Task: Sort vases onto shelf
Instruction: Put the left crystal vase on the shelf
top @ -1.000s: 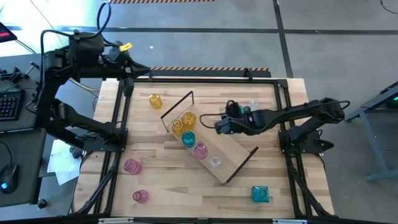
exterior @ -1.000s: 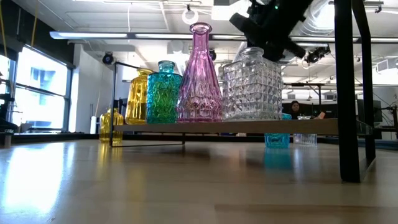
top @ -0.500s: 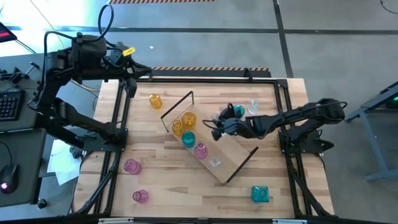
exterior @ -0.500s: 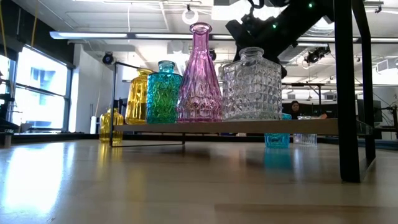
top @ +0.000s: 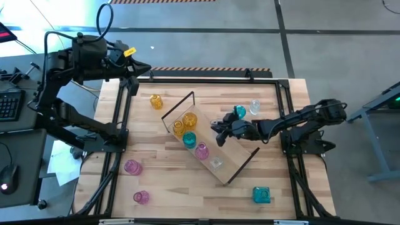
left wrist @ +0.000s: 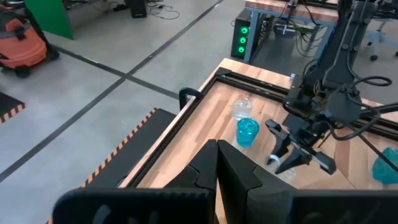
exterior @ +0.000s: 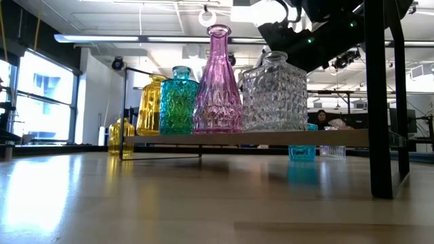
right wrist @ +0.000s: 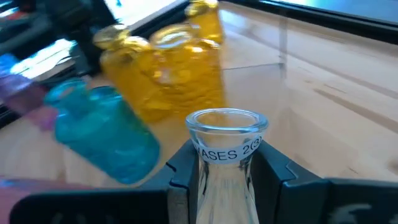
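Gripping a clear vase (right wrist: 225, 149) by its neck, the right claw (top: 220, 132) is held above the shelf (top: 234, 164), beside the row already standing there. On that board two amber vases (top: 185, 122), a teal vase (top: 189, 139), a pink vase (top: 201, 150) and a square clear vase (top: 215, 163) are lined up. Elsewhere on the table (top: 156, 169), other vases are scattered: amber (top: 155, 101), two pink (top: 132, 167), a teal one (top: 240, 112) beside a clear one (top: 254, 107), and a square teal one (top: 261, 195). The left claw (left wrist: 217, 171) is kept clenched and empty at the table's far left corner.
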You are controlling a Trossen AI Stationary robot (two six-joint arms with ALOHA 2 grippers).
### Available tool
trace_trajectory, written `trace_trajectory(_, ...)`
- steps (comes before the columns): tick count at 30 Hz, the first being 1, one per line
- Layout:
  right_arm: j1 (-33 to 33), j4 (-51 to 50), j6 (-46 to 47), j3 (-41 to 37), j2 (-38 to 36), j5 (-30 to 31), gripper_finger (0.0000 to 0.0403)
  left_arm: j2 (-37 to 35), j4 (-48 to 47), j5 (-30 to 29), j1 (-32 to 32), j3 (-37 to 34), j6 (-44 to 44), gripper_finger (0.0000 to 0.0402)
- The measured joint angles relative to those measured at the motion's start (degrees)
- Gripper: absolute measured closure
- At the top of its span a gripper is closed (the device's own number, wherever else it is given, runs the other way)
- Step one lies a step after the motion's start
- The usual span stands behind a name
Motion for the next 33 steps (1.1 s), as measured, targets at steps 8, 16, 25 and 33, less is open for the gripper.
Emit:
trace_trajectory(8, -3.0, 2.2, -6.6, 0.0, 0.0, -11.6, 0.0329, 0.0, 0.0, -0.1, 0.0, 0.0, 0.0, 0.0401)
trace_trajectory(16, -6.1, 2.3, -11.2, 0.0, 0.0, -19.5, 0.0329, 0.0, 0.0, -0.1, 0.0, 0.0, 0.0, 0.0402)
trace_trajectory(25, -7.8, 14.6, -11.8, -4.9, 0.0, -23.6, 0.0329, 0.0, 0.0, -0.1, 0.0, 0.0, 0.0, 0.0402)
trace_trajectory(33, -9.1, 29.5, -9.1, -13.2, 0.0, -26.5, 0.0329, 0.0, 0.0, -0.3, 0.0, 0.0, 0.0, 0.0401)
